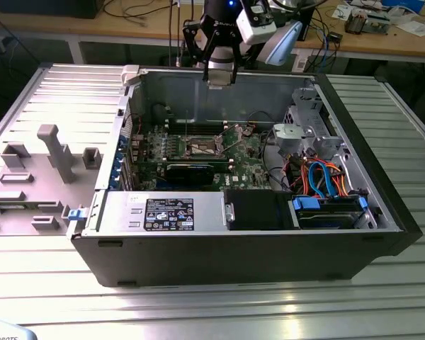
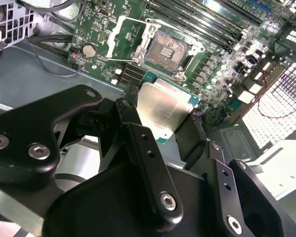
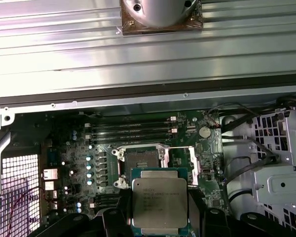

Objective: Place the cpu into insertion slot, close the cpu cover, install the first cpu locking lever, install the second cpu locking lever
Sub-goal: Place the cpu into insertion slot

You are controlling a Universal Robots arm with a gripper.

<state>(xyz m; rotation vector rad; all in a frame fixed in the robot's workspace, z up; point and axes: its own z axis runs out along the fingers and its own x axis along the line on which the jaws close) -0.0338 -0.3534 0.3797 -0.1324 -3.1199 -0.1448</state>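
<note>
My gripper (image 2: 165,126) is shut on the cpu (image 2: 164,109), a flat square chip with a dull silver top, held by two opposite edges between black fingers (image 2: 138,143). In the first wrist view the cpu (image 3: 159,201) hangs above the green board, just beside the insertion slot (image 3: 140,159). The insertion slot (image 2: 167,48) lies bare, with its dark contact field showing. The cpu cover (image 2: 129,35) is swung open beside it, and it stands beside the socket as a silvery frame (image 3: 181,160). In the exterior view the arm (image 1: 219,39) hovers over the case's back wall, well above the slot (image 1: 202,147).
Long memory slots (image 3: 130,129) run beside the socket. A black expansion card (image 1: 191,170), a power supply (image 1: 163,211), a drive cage (image 1: 308,134) and orange and blue cables (image 1: 319,177) crowd the open case. A grey plastic fixture (image 1: 49,152) lies on the exterior view's left.
</note>
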